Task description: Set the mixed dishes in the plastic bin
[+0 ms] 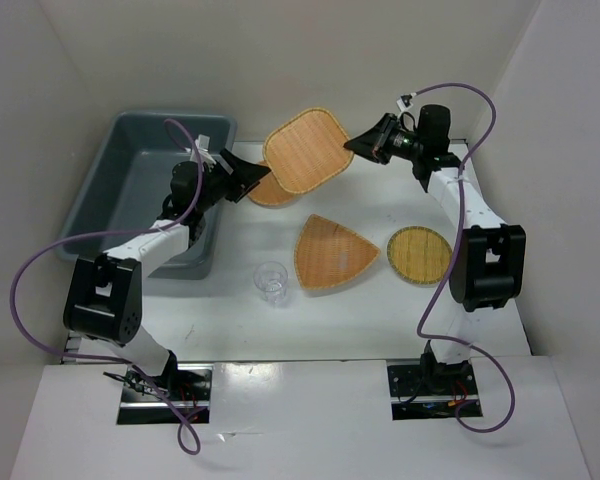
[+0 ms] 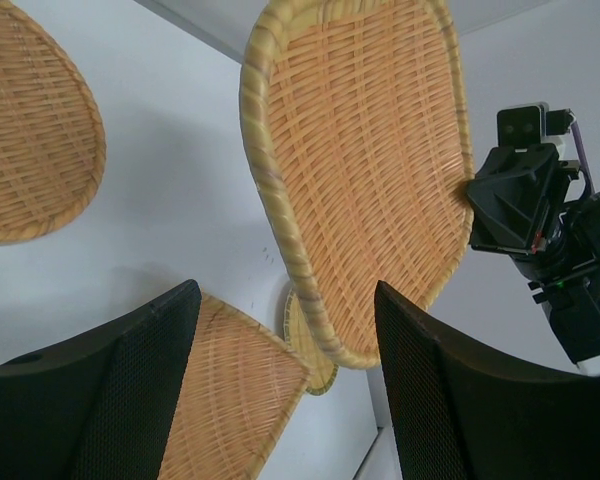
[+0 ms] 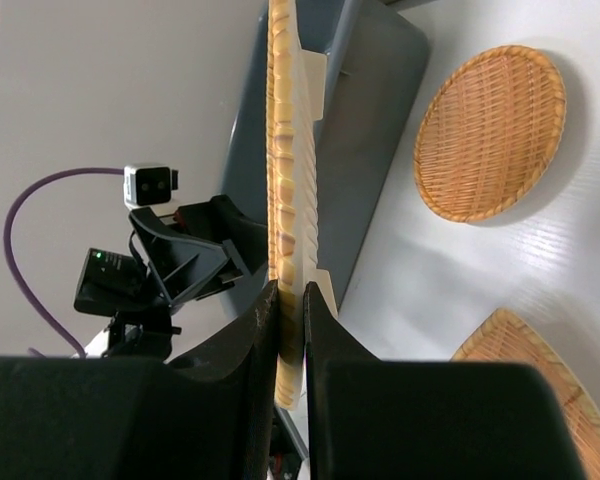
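Closest to the right wrist lens, the right fingers [image 3: 245, 350] are clenched on the rim of the rounded-square tray [image 3: 283, 150], which is seen edge-on between them. From above, that tray is seen held tilted and clear of the bench [image 1: 380, 320], just right of the plastic bin [image 1: 145, 190], and it is gripped at its right corner. Only bare grey floor is seen in the part of the bin not hidden by the left arm. The left fingers [image 2: 130, 390] are spread apart and nothing is grasped by them. They are poised beside the bin's right wall, over the orange round tray [image 1: 272, 192], which is partly covered by the held tray. That round tray is not touched by them. The rounded-triangle tray [image 1: 335, 252] and the yellower round tray [image 1: 420, 255] are laid flat on the bench, near each other but apart. The clear cup [image 1: 271, 280] is stood upright left of the rounded-triangle tray, near the bin's front right corner.
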`<act>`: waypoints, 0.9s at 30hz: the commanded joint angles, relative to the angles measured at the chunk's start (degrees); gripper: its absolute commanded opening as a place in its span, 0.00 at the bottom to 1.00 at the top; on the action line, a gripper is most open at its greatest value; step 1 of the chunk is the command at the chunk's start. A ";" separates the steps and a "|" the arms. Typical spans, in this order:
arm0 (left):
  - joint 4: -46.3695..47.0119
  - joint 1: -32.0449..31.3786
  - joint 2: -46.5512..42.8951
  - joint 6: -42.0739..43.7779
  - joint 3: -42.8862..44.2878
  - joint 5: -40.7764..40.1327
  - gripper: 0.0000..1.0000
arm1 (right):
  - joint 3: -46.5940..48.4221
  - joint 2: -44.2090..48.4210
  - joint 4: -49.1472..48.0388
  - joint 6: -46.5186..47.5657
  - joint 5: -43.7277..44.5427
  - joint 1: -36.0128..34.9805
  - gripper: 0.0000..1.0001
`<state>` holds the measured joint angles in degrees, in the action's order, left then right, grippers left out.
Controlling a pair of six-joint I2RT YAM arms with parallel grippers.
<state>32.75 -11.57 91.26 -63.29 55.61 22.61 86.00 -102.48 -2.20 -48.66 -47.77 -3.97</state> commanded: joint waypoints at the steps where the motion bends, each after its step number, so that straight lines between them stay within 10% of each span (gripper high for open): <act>1: 6.01 -0.12 1.81 -1.05 1.95 0.85 0.78 | 3.66 0.87 -5.89 -2.75 -2.86 0.10 0.00; 14: 8.64 -0.12 8.93 -5.53 8.54 1.91 0.50 | 2.42 -0.27 -6.94 -3.72 -4.53 -4.82 0.00; 20: 7.16 -0.12 8.93 -6.06 9.34 0.33 0.00 | 2.42 -0.97 -4.50 -1.28 -3.57 -4.82 0.00; 23: 5.93 -0.12 7.70 -5.27 9.34 -0.90 0.00 | 3.92 -0.97 -1.49 0.15 -2.42 -4.82 0.10; 27: 3.65 2.07 5.95 -5.27 11.35 -0.90 0.00 | 3.92 -0.45 -0.79 0.68 -1.80 -4.82 0.67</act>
<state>36.03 -10.83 99.77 -72.07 64.18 22.50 86.00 -104.97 -1.69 -48.34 -48.25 -7.90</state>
